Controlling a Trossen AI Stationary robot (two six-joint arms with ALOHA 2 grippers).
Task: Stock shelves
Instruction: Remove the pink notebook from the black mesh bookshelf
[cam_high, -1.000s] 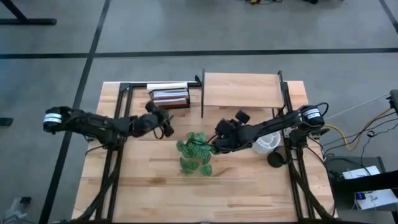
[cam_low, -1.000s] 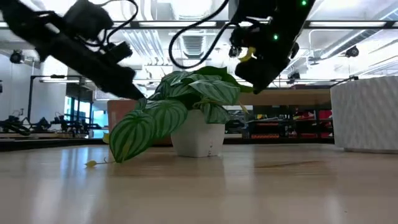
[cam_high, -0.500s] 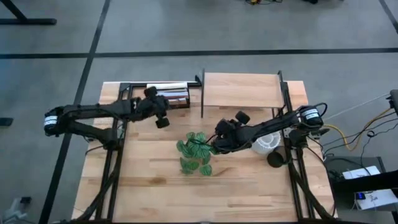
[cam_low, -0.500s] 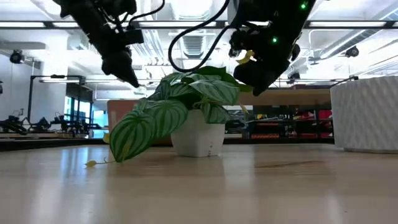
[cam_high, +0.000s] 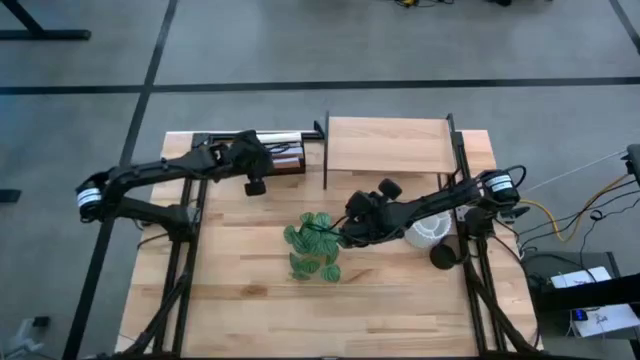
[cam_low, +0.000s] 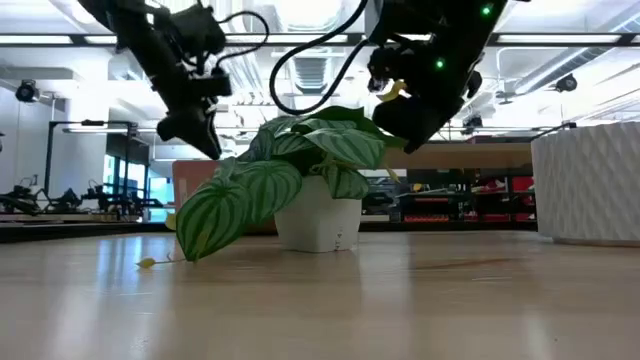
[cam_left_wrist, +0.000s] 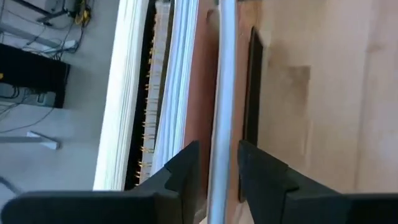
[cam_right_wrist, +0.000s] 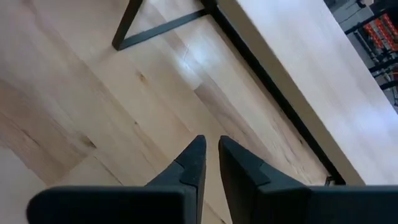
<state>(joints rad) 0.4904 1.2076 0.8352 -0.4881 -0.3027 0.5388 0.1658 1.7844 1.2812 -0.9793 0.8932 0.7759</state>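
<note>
1. Wooden and bare in the high view, the board of the shelves (cam_high: 388, 145) is sitting at the far edge of the counter (cam_high: 240, 300) with nothing on it, so by my reading you are looking at a job barely begun. The potted plant (cam_high: 315, 246) is standing mid-counter, the white ribbed pot (cam_high: 428, 228) is sitting near the right arm, and the stack of books (cam_high: 275, 153) is lying just beside the shelves' left end. All three are waiting to be stocked.

2. At counter height, the low view is showing you the plant in its white pot (cam_low: 318, 222) resting on the counter, with both arms hanging above its leaves and neither touching it.

3. Looking past the left tool (cam_left_wrist: 216, 163), you are seeing its fingers slightly parted, straddling a thin silvery edge among the books (cam_left_wrist: 177, 74), without clearly pinching it. I judge this to be the opening grasp, not yet a lift.

4. Ahead of the right tool (cam_right_wrist: 210, 153), you are seeing only bare counter and the shelves' board (cam_right_wrist: 298, 81); its fingers are nearly together and carrying nothing.
</note>
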